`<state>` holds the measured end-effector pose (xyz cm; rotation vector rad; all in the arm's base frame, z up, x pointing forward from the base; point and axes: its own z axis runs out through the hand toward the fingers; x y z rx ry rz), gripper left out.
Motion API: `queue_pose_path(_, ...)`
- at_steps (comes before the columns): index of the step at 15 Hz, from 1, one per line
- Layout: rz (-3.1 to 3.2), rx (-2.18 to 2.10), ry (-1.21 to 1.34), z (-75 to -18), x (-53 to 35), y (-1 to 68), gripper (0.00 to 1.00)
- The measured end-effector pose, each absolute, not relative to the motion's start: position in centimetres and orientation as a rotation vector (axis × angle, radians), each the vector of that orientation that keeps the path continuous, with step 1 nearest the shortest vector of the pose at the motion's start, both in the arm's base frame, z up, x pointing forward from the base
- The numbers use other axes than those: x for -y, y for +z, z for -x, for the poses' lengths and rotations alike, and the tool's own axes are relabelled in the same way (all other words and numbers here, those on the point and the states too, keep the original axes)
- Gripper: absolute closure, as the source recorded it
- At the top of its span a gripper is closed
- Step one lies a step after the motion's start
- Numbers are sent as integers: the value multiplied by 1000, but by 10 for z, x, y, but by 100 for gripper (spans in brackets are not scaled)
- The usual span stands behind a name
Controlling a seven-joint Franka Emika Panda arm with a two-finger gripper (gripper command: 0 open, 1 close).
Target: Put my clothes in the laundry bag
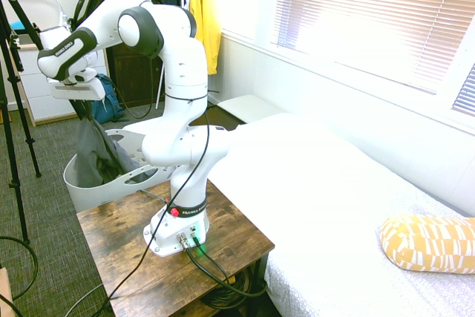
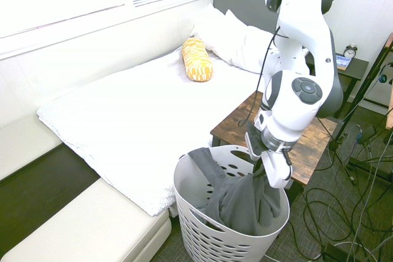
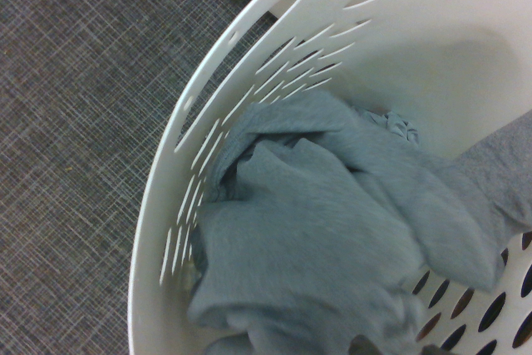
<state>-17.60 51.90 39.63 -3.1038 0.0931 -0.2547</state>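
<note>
One white plastic laundry basket (image 2: 202, 237) stands on grey carpet (image 3: 75, 114) beside a bed (image 1: 326, 198) and a small wooden table (image 1: 133, 250). Its sides carry oval holes and narrow slots. A dark charcoal-grey garment (image 2: 242, 204) fills much of the inside of the basket, bunched in loose folds, with one part draped over the rim on the side nearer the bed. In the wrist view the cloth lies heaped against the basket's inner wall and reaches down toward its bottom.

The white robot arm bends down over the basket, and its gripper (image 2: 265, 165) points straight down just above the rim. The fingers are pinched together on the top of the garment, which hangs from them into the basket.

On the bed, well apart from the basket, lies a yellow patterned pillow (image 1: 430, 243). A yellow garment (image 1: 204, 16) hangs on the far wall, and a blue backpack (image 1: 110, 102) sits on the floor beyond the basket.
</note>
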Motion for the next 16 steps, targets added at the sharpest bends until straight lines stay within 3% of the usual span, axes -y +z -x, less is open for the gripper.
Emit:
queue_pose_path(8, 3091, -215, -257, 100, -501, 398, 0)
queue_pose_path(12, 3081, -461, -297, -18, -485, 378, 0)
queue_pose_path(16, 3085, -672, -263, -125, -453, 314, 0)
